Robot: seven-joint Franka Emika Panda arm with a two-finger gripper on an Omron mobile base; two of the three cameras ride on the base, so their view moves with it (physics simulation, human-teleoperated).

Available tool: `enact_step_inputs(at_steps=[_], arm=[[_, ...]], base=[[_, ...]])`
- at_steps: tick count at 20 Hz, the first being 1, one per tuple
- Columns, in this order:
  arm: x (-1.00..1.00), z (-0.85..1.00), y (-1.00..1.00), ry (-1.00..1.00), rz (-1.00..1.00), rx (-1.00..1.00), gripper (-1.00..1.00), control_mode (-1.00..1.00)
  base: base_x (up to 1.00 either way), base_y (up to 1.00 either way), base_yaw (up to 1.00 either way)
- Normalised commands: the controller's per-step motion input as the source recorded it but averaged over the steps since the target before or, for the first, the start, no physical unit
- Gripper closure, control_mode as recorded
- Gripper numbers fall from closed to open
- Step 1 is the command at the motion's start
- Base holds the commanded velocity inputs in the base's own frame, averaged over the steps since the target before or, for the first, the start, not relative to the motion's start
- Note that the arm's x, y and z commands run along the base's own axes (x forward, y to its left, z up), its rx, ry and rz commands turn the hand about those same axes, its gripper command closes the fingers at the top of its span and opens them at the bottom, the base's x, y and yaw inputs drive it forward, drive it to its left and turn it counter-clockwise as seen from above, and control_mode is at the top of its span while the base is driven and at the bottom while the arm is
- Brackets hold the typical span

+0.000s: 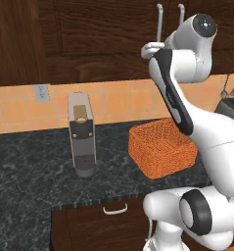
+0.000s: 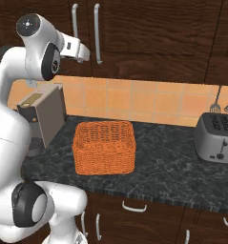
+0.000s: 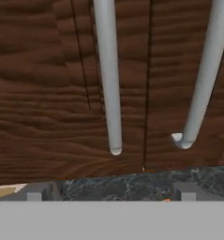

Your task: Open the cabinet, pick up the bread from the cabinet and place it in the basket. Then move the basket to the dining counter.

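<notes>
The tool (image 2: 82,53), jaws wide and empty, faced the shut cabinet (image 3: 43,93) above the surface, near its left handle (image 3: 108,79); that rigid, slick bar looked the best grip, low down.

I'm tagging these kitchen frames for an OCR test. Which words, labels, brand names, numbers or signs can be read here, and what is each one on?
None: no readable text.
Coffee machine: a plain tan panel, no lettering.
Toaster: bare metal with a dark knob, no markings.
Wall outlet: blank plate.
Cabinet doors, basket and tiles: no labels or signs.
</notes>
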Motion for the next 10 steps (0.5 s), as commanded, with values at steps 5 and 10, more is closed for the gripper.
enact_step_inputs(at_steps=[5,10], arm=[[0.60,-0.16,-0.03,-0.04,0.05,0.00,-1.00,-1.00],[0.55,-0.21,0.00,-0.10,0.01,0.00,-1.00,-1.00]], base=[[0.00,0.00,0.00],[0.00,0.00,0.00]])
